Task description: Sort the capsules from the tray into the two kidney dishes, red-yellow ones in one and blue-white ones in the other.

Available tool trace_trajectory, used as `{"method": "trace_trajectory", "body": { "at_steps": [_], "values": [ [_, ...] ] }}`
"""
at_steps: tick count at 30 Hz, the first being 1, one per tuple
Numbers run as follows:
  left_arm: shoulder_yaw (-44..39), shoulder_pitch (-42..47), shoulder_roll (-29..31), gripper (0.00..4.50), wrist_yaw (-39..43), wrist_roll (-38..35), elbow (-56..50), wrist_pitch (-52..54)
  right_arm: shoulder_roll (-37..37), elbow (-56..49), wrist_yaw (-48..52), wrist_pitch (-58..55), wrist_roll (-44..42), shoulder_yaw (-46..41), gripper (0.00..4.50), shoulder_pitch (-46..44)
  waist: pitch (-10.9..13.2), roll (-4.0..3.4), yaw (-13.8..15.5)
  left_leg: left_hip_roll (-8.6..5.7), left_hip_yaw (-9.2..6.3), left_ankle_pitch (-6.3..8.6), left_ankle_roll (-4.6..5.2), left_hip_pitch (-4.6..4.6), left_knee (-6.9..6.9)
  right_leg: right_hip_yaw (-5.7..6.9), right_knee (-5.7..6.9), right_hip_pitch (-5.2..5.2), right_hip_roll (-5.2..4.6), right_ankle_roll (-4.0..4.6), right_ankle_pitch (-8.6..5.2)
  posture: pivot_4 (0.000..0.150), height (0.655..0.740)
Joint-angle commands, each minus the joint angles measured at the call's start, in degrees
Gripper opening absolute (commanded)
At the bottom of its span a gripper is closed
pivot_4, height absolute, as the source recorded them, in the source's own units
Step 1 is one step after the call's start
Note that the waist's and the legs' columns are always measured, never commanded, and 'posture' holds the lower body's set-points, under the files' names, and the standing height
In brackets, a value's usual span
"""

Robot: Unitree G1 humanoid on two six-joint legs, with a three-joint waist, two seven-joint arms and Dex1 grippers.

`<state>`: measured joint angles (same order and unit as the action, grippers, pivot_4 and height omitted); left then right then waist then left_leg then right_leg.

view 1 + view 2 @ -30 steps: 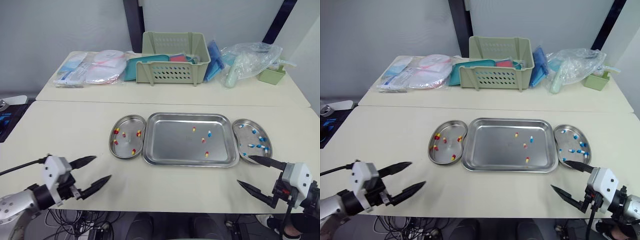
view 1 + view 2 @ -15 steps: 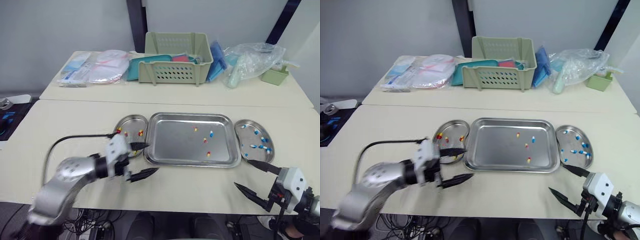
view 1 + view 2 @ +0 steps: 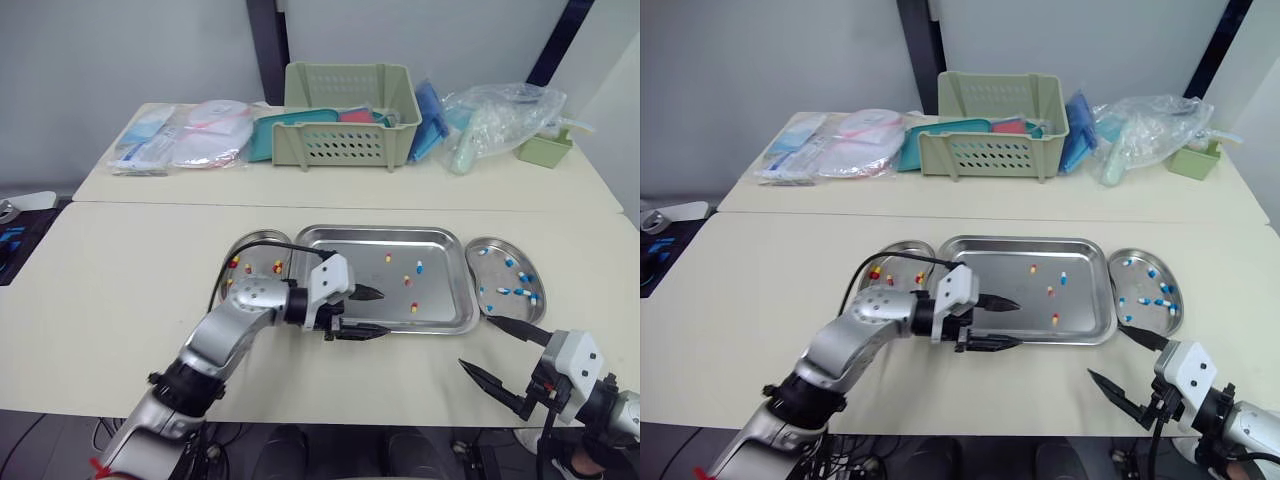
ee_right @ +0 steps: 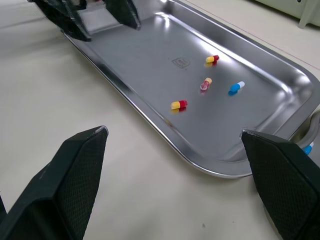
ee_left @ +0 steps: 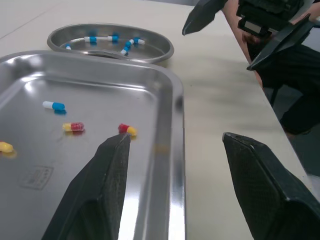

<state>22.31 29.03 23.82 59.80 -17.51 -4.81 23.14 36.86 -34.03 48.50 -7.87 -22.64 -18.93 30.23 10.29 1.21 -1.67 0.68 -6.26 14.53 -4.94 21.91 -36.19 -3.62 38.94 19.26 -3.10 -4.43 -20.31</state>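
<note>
Your left gripper (image 3: 384, 312) is spread over the tray (image 3: 350, 255); gently pinch the light, probably slippery red-yellow capsule (image 5: 127, 129) across its middle.

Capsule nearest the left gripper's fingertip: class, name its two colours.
The capsule is red and yellow, clearest in the left wrist view.

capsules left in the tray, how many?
4. Three red-yellow capsules: far side, middle, near front rim. One blue-white capsule beside the middle one. Others may hide under the left gripper.
</note>
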Motion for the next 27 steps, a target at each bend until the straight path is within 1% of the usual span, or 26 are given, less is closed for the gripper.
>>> {"method": "trace_trajectory", "body": {
  "at_steps": [1, 4, 5, 6, 10, 17, 23, 27],
  "values": [
    [1.42, 4.12, -3.10, 3.00, 0.42, 1.89, 4.17, -1.52, -0.20, -2.21, -0.67, 0.16, -0.45, -0.35, 4.50, 0.03, 0.00, 0.00, 0.00, -0.01, 0.01, 0.00, 0.00, 0.01, -0.02, 0.00, 0.00, 0.00, 0.00, 0.00, 0.00, 0.150, 0.7400],
    [1.48, 6.86, -5.52, 2.41, 0.47, 3.18, 8.32, -2.33, -0.70, -2.32, -0.91, 0.39, -0.42, -0.39, 4.50, 0.75, 0.00, 0.00, -0.01, -0.01, 0.00, 0.00, 0.00, 0.01, -0.01, 0.01, 0.00, 0.01, 0.00, 0.00, 0.00, 0.150, 0.7400],
    [1.78, 7.47, -5.85, 2.17, 0.88, 3.59, 9.11, -2.37, -0.83, -2.34, -0.88, 0.52, -0.38, -0.39, 4.50, 1.10, 0.00, -0.01, -0.12, -0.01, -0.01, 0.00, 0.00, 0.02, -0.01, 0.01, 0.00, 0.01, 0.00, 0.00, 0.00, 0.150, 0.7400],
    [2.38, 8.03, -6.17, 1.81, 1.51, 4.21, 9.90, -2.80, -1.00, -2.33, -0.80, 0.78, -0.28, -0.41, 4.50, 1.59, 0.00, -0.01, -0.17, -0.01, 0.00, 0.00, 0.00, 0.01, -0.01, 0.00, 0.00, 0.01, 0.00, 0.00, 0.00, 0.150, 0.7400],
    [3.93, 9.49, -7.56, 1.81, 2.22, 6.41, 12.74, -3.29, -1.41, -2.24, -0.77, 1.42, -0.06, -0.54, 4.50, 2.62, 0.00, -0.01, -0.12, -0.01, 0.00, 0.00, 0.00, 0.01, -0.01, 0.00, 0.01, 0.01, 0.00, -0.01, 0.00, 0.150, 0.7400],
    [5.17, 11.87, -11.13, 1.81, 1.69, 10.77, 20.78, -6.94, -1.93, -2.21, -1.03, 2.02, 0.37, -0.18, 4.50, 3.79, 0.00, 0.00, -0.05, -0.02, -0.01, 0.00, 0.00, 0.02, -0.02, 0.00, 0.00, 0.01, 0.00, 0.00, 0.00, 0.150, 0.7400],
    [5.13, 13.69, -14.66, 1.81, 2.14, 13.06, 27.34, -10.39, -2.67, -2.01, -1.22, 2.66, 1.02, 0.37, 4.50, 4.45, 0.00, 0.00, -0.06, -0.02, 0.00, 0.00, 0.00, 0.02, -0.02, 0.01, 0.01, 0.01, 0.00, -0.01, 0.00, 0.150, 0.7400],
    [4.07, 15.18, -16.92, 1.81, 2.45, 13.28, 31.35, -11.89, -3.26, -1.93, -1.36, 3.28, 1.38, 0.59, 4.50, 5.26, 0.01, 0.01, -0.02, -0.02, -0.01, 0.00, 0.00, 0.02, -0.02, 0.01, 0.01, 0.01, 0.00, -0.01, 0.00, 0.150, 0.7400]
  ]
}}
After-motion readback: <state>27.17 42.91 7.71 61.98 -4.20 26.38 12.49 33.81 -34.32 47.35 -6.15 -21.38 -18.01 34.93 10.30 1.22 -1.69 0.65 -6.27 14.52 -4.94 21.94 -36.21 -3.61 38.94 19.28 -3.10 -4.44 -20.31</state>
